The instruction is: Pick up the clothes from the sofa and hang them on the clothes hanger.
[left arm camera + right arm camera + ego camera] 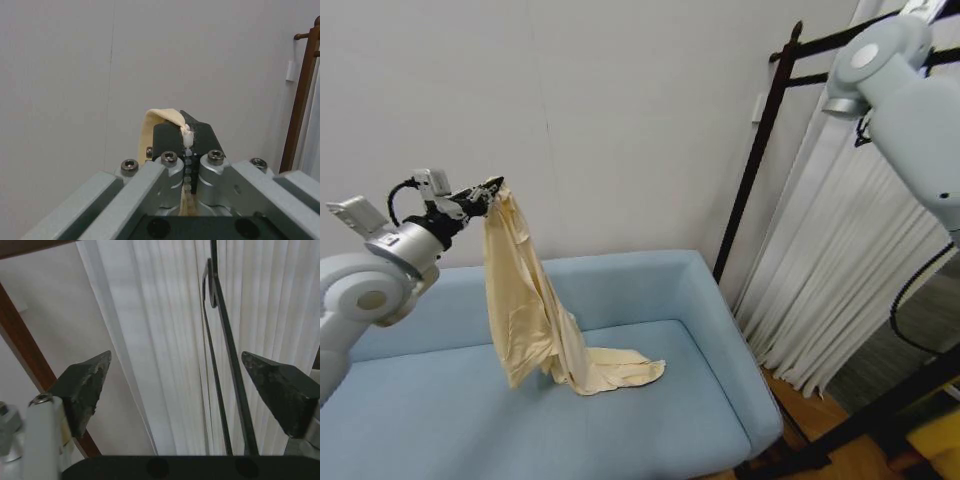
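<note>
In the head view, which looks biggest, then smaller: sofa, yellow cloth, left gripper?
1. The sofa, by far the biggest.
2. The cloth, its end resting on the sofa.
3. The left gripper, shut on the cloth's top.

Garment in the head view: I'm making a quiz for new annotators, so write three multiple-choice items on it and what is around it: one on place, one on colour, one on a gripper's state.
1. Where does the lower end of the cream garment lie?
A. in a basket
B. on the sofa seat
C. on a chair

2. What colour is the sofa?
A. red
B. dark grey
C. light blue

3. How is the left gripper?
A. shut on the garment's top edge
B. open above the garment
C. shut on nothing

Key: 1 B, the cloth's tail rests on the cushion. 2 C, the seat and back are pale blue. 3 A, the left wrist view shows cloth pinched between its fingers.

The right gripper is open, raised near the white curtain.
</note>
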Controlling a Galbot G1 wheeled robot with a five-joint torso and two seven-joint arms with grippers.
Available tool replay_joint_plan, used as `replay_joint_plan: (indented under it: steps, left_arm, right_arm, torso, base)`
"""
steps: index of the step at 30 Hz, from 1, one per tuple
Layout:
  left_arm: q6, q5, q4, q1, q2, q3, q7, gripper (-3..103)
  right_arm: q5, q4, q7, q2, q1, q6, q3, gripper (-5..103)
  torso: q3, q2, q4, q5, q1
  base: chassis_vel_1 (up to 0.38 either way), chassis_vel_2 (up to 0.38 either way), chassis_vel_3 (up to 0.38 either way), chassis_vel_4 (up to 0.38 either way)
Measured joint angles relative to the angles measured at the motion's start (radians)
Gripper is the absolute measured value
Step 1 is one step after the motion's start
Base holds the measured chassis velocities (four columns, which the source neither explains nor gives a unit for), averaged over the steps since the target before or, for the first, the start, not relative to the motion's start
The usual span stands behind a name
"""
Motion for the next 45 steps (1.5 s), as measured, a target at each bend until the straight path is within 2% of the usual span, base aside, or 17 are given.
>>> replay_joint_plan:
  steps: [1, 5, 8, 10, 11, 13, 14, 17, 20, 23, 32, 34, 45]
  left_arm:
    - [0.0, 0.0, 0.0, 0.0, 0.0, 0.0, 0.0, 1]
    - [-0.001, 0.002, 0.0, 0.004, -0.001, -0.003, 0.0, 1]
    - [-0.001, 0.002, -0.001, 0.005, -0.001, -0.003, 0.0, 1]
    - [-0.001, 0.002, -0.004, 0.006, -0.003, -0.003, 0.0, 1]
    - [-0.002, 0.002, -0.005, 0.007, -0.004, -0.003, -0.001, 1]
    - [-0.002, 0.003, -0.006, 0.01, -0.006, -0.003, -0.001, 1]
    - [-0.002, 0.003, -0.006, 0.01, -0.006, -0.003, -0.001, 1]
    - [-0.005, 0.003, -0.008, 0.013, -0.006, -0.003, 0.0, 1]
    - [-0.006, 0.003, -0.012, 0.013, -0.006, -0.003, 0.0, 1]
    - [-0.006, 0.002, -0.015, 0.02, -0.005, -0.01, 0.0, 1]
    - [-0.015, -0.002, -0.026, 0.059, -0.002, -0.049, 0.018, 1]
    - [-0.016, -0.001, -0.032, 0.084, -0.005, -0.066, 0.02, 1]
    - [-0.016, 0.002, -0.041, 0.114, -0.008, -0.089, 0.02, 1]
  right_arm:
    - [0.0, 0.0, 0.0, 0.0, 0.0, 0.0, 0.0, 86]
    - [-0.03, -0.035, -0.011, 0.007, -0.013, 0.016, 0.008, 64]
    - [-0.036, -0.032, -0.016, 0.003, -0.018, 0.019, 0.01, 58]
    - [-0.038, -0.029, -0.021, -0.001, -0.021, 0.026, 0.014, 47]
    - [-0.039, -0.026, -0.023, -0.003, -0.022, 0.029, 0.014, 47]
    - [-0.041, -0.021, -0.031, -0.009, -0.027, 0.042, 0.016, 36]
    - [-0.041, -0.021, -0.031, -0.009, -0.027, 0.042, 0.016, 36]
    - [-0.033, -0.017, -0.036, -0.015, -0.03, 0.058, 0.024, 20]
    - [-0.029, -0.014, -0.04, -0.018, -0.03, 0.064, 0.026, 15]
    - [-0.029, -0.01, -0.042, -0.023, -0.031, 0.066, 0.026, 2]
    - [-0.076, 0.016, -0.067, -0.041, -0.052, 0.073, 0.021, 2]
    - [-0.111, 0.059, -0.088, -0.064, -0.076, 0.076, 0.019, 2]
    - [-0.17, 0.224, -0.138, -0.156, -0.161, 0.086, 0.026, 2]
  torso:
    - [0.0, 0.0, 0.0, 0.0, 0.0]
    - [0.0, 0.0, 0.0002, 0.0002, 0.0]
    - [0.0, 0.0, 0.0002, 0.0002, 0.0]
    - [0.0, 0.0, 0.0001, 0.0001, 0.0]
    - [0.0, 0.0, 0.0001, 0.0, 0.0]
    - [0.0, 0.0, 0.0001, 0.0001, 0.0]
    - [0.0, 0.0, 0.0001, 0.0001, 0.0]
    - [0.0, 0.0, 0.0001, 0.0001, 0.0]
    - [0.0, 0.0, 0.0001, 0.0001, 0.0]
    - [0.0, 0.0, 0.0001, 0.0, 0.0]
    - [0.0, 0.0, 0.0002, 0.0, 0.0]
    - [0.0, 0.0, 0.0, 0.0002, 0.0]
    - [0.0, 0.0, -0.0003, 0.0001, 0.0]
  base:
    - [0.0, 0.0, 0.0, 0.0]
    - [0.0, 0.0, 0.0, 0.0]
    - [0.0, 0.0, 0.0, 0.0]
    - [0.0, 0.0, 0.0, 0.0]
    - [0.0, 0.0, 0.0, 0.0]
    - [0.0, 0.0, 0.0, 0.0]
    - [0.0, 0.0, 0.0, 0.0]
    - [0.0, 0.0, 0.0, 0.0]
    - [0.0, 0.0, 0.0, 0.0]
    - [0.0, 0.0, 0.0, 0.0]
    - [0.0, 0.0, 0.0, 0.0]
    - [0.0, 0.0, 0.0, 0.0]
    - [0.0, 0.0, 0.0, 0.0]
